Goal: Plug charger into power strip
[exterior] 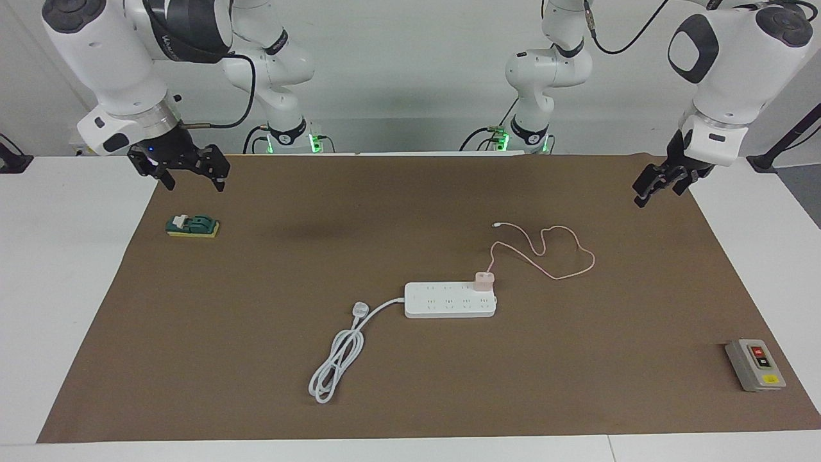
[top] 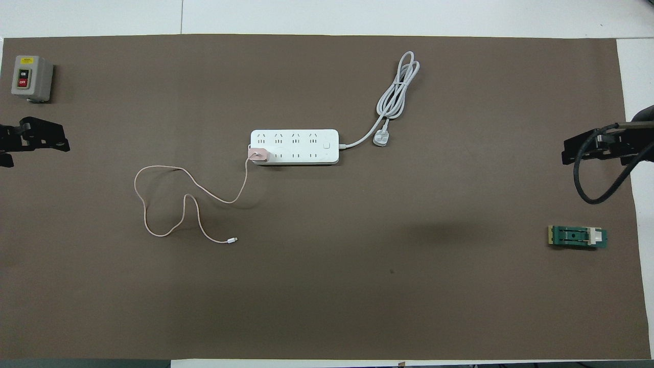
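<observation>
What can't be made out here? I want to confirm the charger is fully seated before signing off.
- Charger prongs: hidden in both views by its own body on the power strip, so seating depth cannot be judged.
- Left gripper: cut off by the overhead view's edge.
- Right gripper: partly covered overhead by its own black cable.
- Grey box button labels: too small in the facing view.

Loads of open counter [exterior: 256, 385] around the power strip [exterior: 449, 307]. What's in the way: the charger [exterior: 484, 280] sitting on the strip's end toward the left arm's side, its pink cable [exterior: 564, 256] looping over the mat nearer the robots than the strip, and the strip's white cord [exterior: 337, 362] coiled off its other end, farther from the robots. Green block [exterior: 192, 226] and grey box [exterior: 755, 364] sit well apart from the strip, near the mat's ends.
</observation>
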`<state>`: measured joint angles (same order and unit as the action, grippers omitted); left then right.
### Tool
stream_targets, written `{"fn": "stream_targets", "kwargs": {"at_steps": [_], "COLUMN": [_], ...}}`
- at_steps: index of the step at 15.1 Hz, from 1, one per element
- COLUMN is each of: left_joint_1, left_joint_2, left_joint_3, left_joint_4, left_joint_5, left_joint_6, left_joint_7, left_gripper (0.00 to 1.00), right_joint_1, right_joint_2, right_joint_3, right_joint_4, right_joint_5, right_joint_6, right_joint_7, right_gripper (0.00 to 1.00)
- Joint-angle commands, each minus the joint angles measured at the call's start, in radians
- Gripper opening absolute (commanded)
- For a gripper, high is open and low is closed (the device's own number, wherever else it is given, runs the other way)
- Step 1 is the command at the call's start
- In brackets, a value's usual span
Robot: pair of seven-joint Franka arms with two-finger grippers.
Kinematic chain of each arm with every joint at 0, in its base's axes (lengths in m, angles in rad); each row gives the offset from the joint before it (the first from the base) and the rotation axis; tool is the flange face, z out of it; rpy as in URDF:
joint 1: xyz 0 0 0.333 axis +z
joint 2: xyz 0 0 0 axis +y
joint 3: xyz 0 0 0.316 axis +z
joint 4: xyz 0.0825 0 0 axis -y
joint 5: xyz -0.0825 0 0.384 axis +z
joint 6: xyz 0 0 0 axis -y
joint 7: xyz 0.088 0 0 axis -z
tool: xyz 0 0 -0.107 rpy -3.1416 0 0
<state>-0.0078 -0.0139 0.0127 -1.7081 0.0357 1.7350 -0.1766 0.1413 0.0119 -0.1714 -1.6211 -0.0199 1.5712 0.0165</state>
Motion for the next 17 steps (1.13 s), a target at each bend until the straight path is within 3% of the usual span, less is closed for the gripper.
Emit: {"fn": "stream_targets", "kwargs": {"at_steps": [1,17], "left_joint_1": [0.002,-0.023], "left_joint_2": [-0.026,-0.026], "left_joint_3": [0.006,0.006], "left_joint_4": [-0.025,-0.013], "left_joint_5": [-0.011,-0.016], "left_joint_6": [-0.008,-0.06], "left_joint_7": [0.156,0.187], "left_gripper": [1.0,1.0], "right_joint_1": [-0.008,-0.008], "right_joint_2": [-0.009,-0.009], "right_joint_3": [0.001,0.001], "right_joint_4": [-0.003,-0.003], "right_joint_5": [0.018,0.018], "right_joint_6": [-0.011,-0.011], "right_joint_7": [-0.018,-0.018], "right_gripper": [1.0,1.0]}}
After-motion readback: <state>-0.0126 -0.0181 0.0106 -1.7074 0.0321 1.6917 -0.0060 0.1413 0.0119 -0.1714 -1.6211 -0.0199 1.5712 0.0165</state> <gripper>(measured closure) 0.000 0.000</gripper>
